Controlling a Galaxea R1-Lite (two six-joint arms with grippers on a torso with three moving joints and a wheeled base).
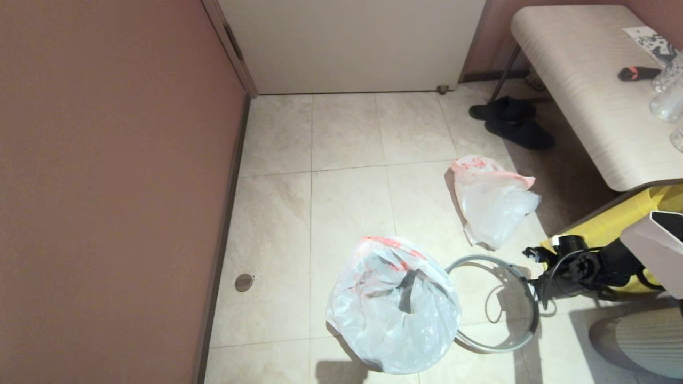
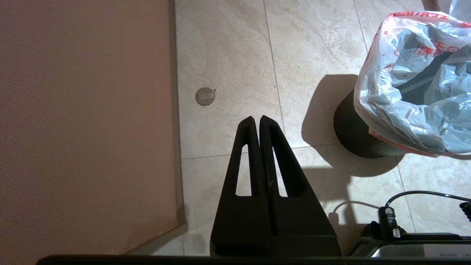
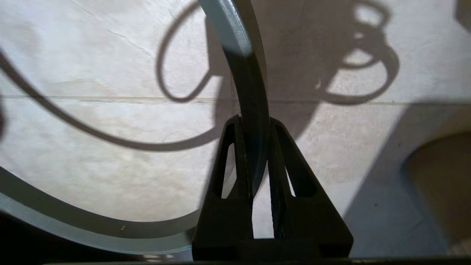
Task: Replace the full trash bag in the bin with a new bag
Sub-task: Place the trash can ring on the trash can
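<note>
The black bin [image 2: 353, 129] stands on the tiled floor with a crinkled, bulging translucent bag [image 1: 395, 304] draped over its mouth. Its loose grey hoop [image 1: 493, 304] is off the bin, just to its right, with its left part hidden behind that bag. My right gripper [image 1: 535, 292] is shut on the hoop's right side, and the band [image 3: 235, 33] runs between the fingers [image 3: 230, 154]. The old bag [image 1: 493, 202], limp and white with a pink-red rim band, lies on the floor beyond the hoop. My left gripper [image 2: 256, 118] is shut and empty above the floor left of the bin.
A brown wall [image 1: 106, 186] runs along the left and a white door [image 1: 352, 42] stands at the back. A bench [image 1: 587, 90] with bottles stands at right, black shoes [image 1: 509, 120] beneath it and a yellow bag [image 1: 613, 224] nearby. A round floor cap [image 1: 244, 282] sits near the wall.
</note>
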